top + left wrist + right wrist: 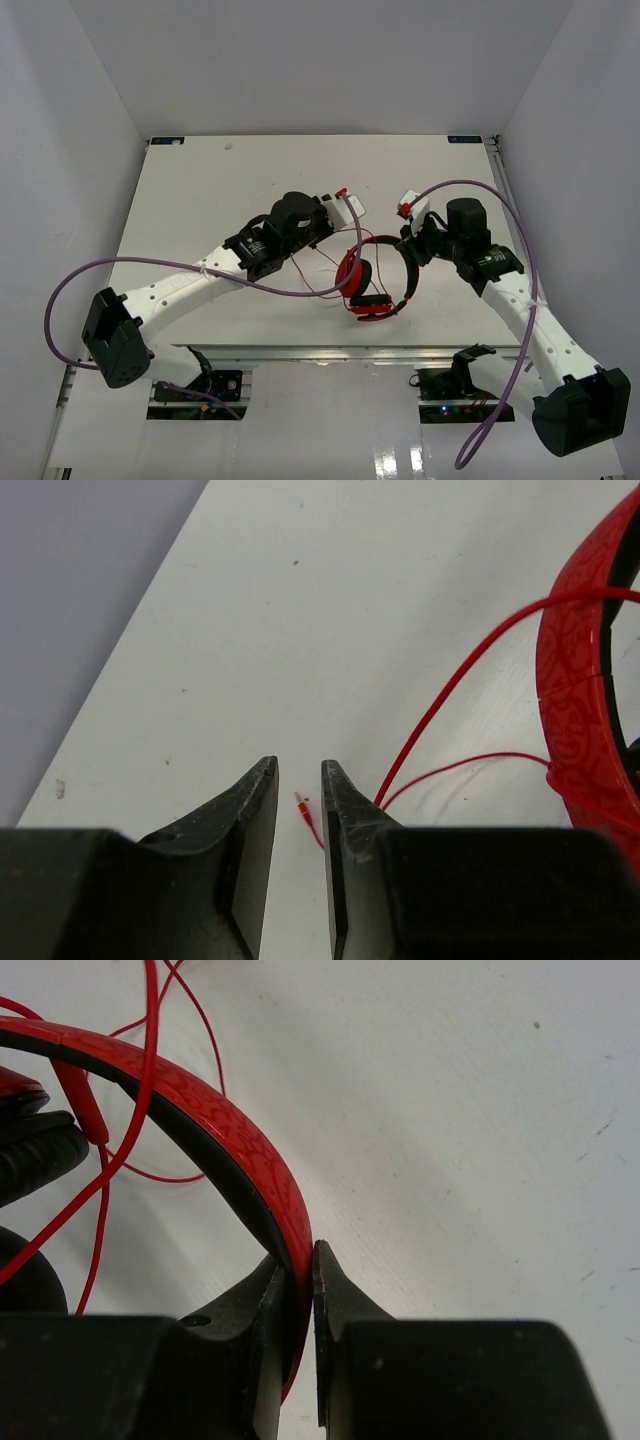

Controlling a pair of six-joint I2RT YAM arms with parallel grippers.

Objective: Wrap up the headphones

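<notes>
table [200, 190] | headphones [351, 272] mid-table, btwn arms | R gripper [297, 1260] pinching headband [215, 1125] | L gripper [300, 770] jaws narrowly apart, nothing held | cord [450, 690] slack by band | plug [303, 805] on table, jaws still well above it | risk: off-centre close → plug slips, slack snags, wrap loosens

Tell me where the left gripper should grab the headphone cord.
Take the cord just behind its plug, coming straight down from above. That end lies flat on the table lower than the left gripper's open fingers, so they must go down to it before they pinch.
</notes>
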